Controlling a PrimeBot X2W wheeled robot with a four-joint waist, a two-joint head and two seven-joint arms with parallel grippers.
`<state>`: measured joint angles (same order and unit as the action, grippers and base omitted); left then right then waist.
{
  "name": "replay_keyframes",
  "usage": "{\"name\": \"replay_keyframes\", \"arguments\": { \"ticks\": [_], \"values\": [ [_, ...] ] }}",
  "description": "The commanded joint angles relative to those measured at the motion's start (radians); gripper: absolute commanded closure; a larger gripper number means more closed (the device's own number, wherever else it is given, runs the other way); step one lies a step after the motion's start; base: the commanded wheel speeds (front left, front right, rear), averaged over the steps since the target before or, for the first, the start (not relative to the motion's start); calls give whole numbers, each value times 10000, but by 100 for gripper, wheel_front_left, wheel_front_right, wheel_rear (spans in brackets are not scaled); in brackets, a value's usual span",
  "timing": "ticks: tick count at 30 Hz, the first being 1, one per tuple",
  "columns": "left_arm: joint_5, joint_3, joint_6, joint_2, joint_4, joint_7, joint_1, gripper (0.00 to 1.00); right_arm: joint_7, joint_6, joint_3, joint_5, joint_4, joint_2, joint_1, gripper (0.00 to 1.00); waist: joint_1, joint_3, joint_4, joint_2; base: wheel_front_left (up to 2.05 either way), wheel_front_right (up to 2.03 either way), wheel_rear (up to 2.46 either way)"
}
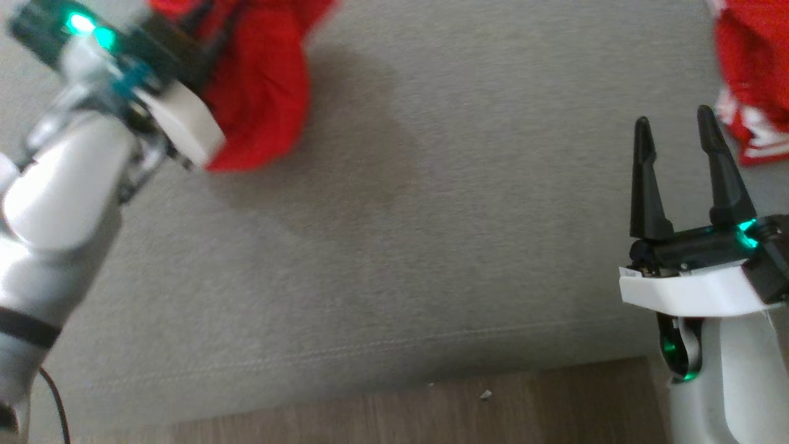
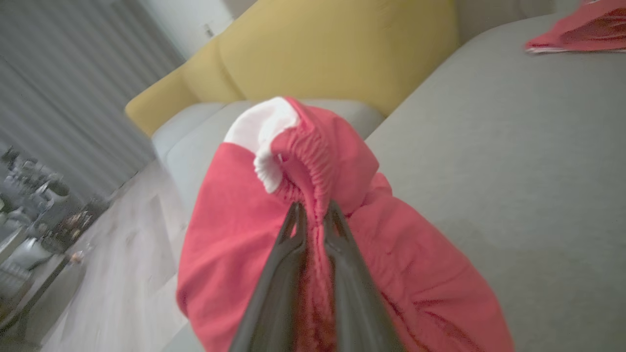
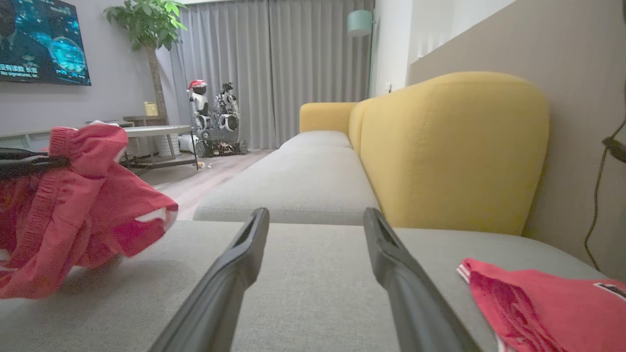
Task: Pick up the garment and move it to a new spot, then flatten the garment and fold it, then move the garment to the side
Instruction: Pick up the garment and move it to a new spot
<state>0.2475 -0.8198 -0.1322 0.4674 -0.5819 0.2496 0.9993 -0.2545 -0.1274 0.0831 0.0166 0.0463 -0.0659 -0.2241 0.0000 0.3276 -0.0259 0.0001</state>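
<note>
Pinching the crumpled red fabric garment (image 1: pixel 265 92) by its elastic waistband (image 2: pixel 313 161) at eleven o'clock, the left gripper (image 2: pixel 313 209) is clenched; the right gripper (image 1: pixel 675 129), three o'clock, stands released.

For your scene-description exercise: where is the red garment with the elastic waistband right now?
Head view, upper left: the garment is bunched in the left gripper, over the grey sofa seat.

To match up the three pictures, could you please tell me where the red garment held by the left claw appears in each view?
Head view: the held garment sits upper left.
Left wrist view: centre, its elastic edge pinched in the shut left claw.
Right wrist view: far left edge.
Shared landmark: the other red garment on the grey sofa seat, at the right in all three.
</note>
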Motion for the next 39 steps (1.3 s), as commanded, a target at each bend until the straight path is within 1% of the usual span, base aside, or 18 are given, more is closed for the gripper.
{"name": "replay_keyframes", "arguments": {
  "ticks": [1, 4, 6, 8, 11, 13, 17, 18, 19, 22, 25, 29, 30, 32, 34, 36, 37, 39],
  "values": [
    [-126, 4, 17, 543, 707, 110, 335, 100, -72, -33, 157, -116, -419, 115, 95, 0, 0, -570, -746, -1, 0, 0, 0],
    [-670, -920, 17, 614, 1797, 117, 27, 100, -72, -33, 54, -187, -590, 140, 212, 0, 0, -594, -1194, -1, 0, 0, 0],
    [-1459, -1607, 19, 521, 2438, 118, -59, 100, -72, -33, 16, -227, -650, 148, 280, 0, 0, -464, -1439, -1, 0, 0, 0],
    [-2385, -2428, 39, 365, 2664, 119, -142, 100, -72, -33, 24, -378, -684, 151, 313, 0, 0, -256, -1639, -1, 0, 0, 0],
    [-3374, -3588, 35, -54, 2487, 120, -287, 100, -72, -33, 41, -721, -688, 153, 283, 0, 0, 49, -1858, -1, 0, 0, 0],
    [-3719, -4096, 30, -303, 2235, 120, -428, 100, -72, -33, 87, -880, -686, 154, 258, 0, 0, 201, -1934, -1, 0, 0, 0],
    [-3540, -4258, 83, -618, 1683, 121, -832, 100, -72, -33, 178, -975, -674, 154, 244, 0, 0, 267, -1915, -1, 0, 0, 0],
    [-3372, -4162, 250, -698, 1517, 121, -987, 94, -72, -33, 213, -996, -658, 155, 260, 0, 0, 224, -1866, -1, 0, 0, 0],
    [-3180, -4004, 501, -778, 1396, 121, -1157, 0, -72, -33, 254, -1015, -632, 155, 295, 0, 0, 162, -1811, -1, 0, 0, 0],
    [-2299, -3336, 1288, -1016, 1324, 121, -1919, 0, -72, -33, 341, -1067, -526, 155, 448, 0, 0, -149, -1531, -1, 0, 0, 0],
    [-1345, -2753, 1838, -1113, 1783, 121, -2894, 0, -72, -33, 303, -1100, -413, 155, 663, 0, 0, -560, -1107, -1, 0, 0, 0],
    [142, -1818, 2508, -1136, 2835, 121, -4441, 0, -72, -33, 249, -1128, -213, 155, 955, 0, 0, -1132, -448, -1, 0, 0, 0],
    [358, -1643, 2707, -1074, 3081, 121, -4796, 0, -72, -33, 245, -1165, -142, 155, 1033, 0, 0, -1300, -288, -1, 0, 0, 0],
    [727, -1269, 3227, -988, 3536, 121, -5494, 0, -72, -33, 214, -1218, 23, 156, 1188, 0, 0, -1581, 6, -1, 0, 0, 0],
    [1271, -529, 3788, -1158, 4298, 121, -6237, 0, -72, -33, 112, -1216, 200, 156, 1333, 0, 0, -1848, 312, -1, 0, 0, 0],
    [1504, 175, 4289, -1231, 4897, 122, -7002, 0, -72, -33, -12, -1192, 416, 156, 1479, 0, 0, -2083, 556, -1, 0, 0, 0],
    [1435, 754, 4771, -1301, 5261, 122, -7661, 0, -72, -33, -52, -1198, 559, 156, 1621, 0, 0, -2318, 798, -1, 0, 0, 0],
    [1194, 1338, 5274, -1430, 5608, 122, -8238, 0, -72, -33, -58, -1165, 492, 156, 1783, 0, 0, -2567, 985, -1, 0, 0, 0]
  ]
}}
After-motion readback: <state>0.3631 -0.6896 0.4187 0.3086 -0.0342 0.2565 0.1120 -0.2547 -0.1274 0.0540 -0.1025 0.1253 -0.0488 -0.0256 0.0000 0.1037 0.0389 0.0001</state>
